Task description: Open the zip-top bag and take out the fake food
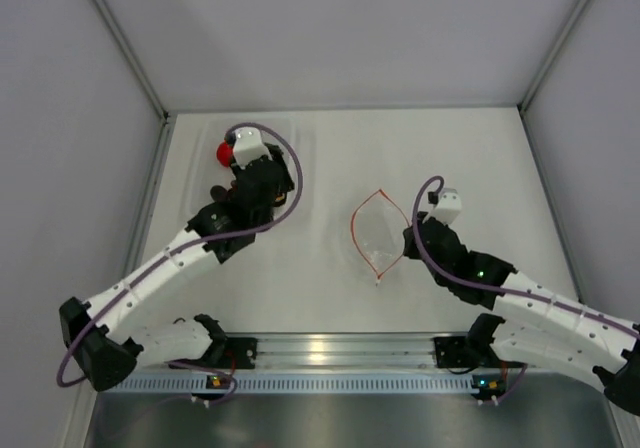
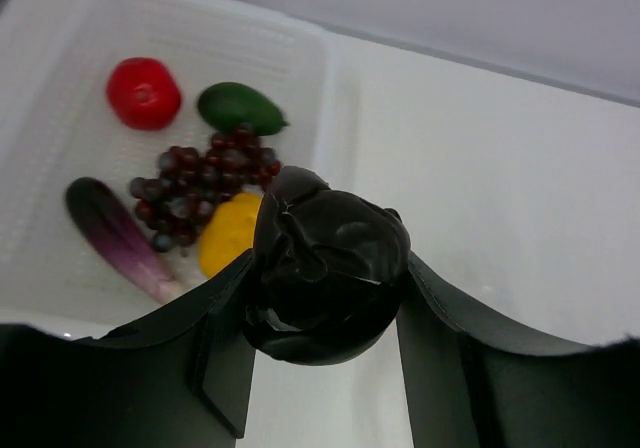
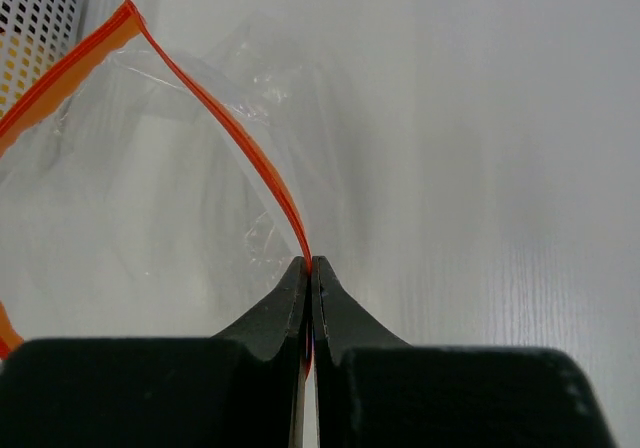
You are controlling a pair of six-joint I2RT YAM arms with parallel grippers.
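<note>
The zip-top bag (image 1: 378,230) lies at mid-table with its red-orange mouth spread into a lens shape, and I see nothing inside it. My right gripper (image 3: 312,263) is shut on the zipper strip (image 3: 215,118) at the bag's right edge. In the left wrist view, my left gripper (image 2: 328,268) holds a glossy black lumpy piece (image 2: 330,258) between its fingers, over the tray's right side. In the clear tray (image 2: 325,98) lie fake food pieces: a red tomato (image 2: 143,92), a green oval (image 2: 240,107), grapes (image 2: 205,188), an eggplant (image 2: 115,236) and a yellow lemon (image 2: 230,233).
The tray (image 1: 300,128) sits at the table's far left, mostly under my left arm. Grey walls close in the table at the back and on both sides. A metal rail (image 1: 330,353) runs along the near edge.
</note>
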